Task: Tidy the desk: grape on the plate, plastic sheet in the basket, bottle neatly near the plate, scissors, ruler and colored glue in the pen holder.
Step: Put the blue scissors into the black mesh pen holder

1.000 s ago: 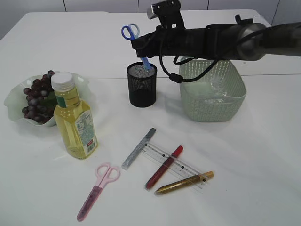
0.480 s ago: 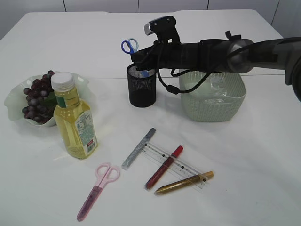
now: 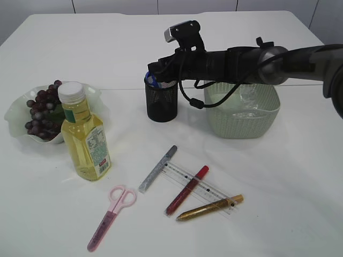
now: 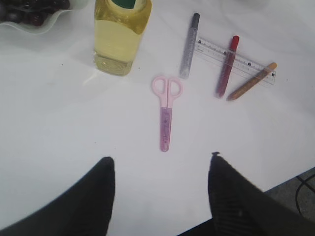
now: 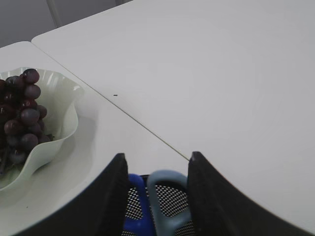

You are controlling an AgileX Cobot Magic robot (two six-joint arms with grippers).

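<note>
My right gripper hovers over the black mesh pen holder, open. The blue scissors stand inside the holder, handles between the fingers at rim height. The left gripper is open and empty above the table's front, the pink scissors ahead of it. A clear ruler lies under the red and gold glue sticks, beside a silver one. The grape bunch sits on the plate. The bottle stands next to the plate. A clear plastic sheet lies in the basket.
The right arm stretches across the back of the table over the green basket. The table's front edge shows just behind the left gripper's right finger. A seam runs across the white tabletop behind the pen holder.
The right gripper has come down over the pen holder and its jaws have spread. The blue scissors have sunk from well above the rim down into the holder.
</note>
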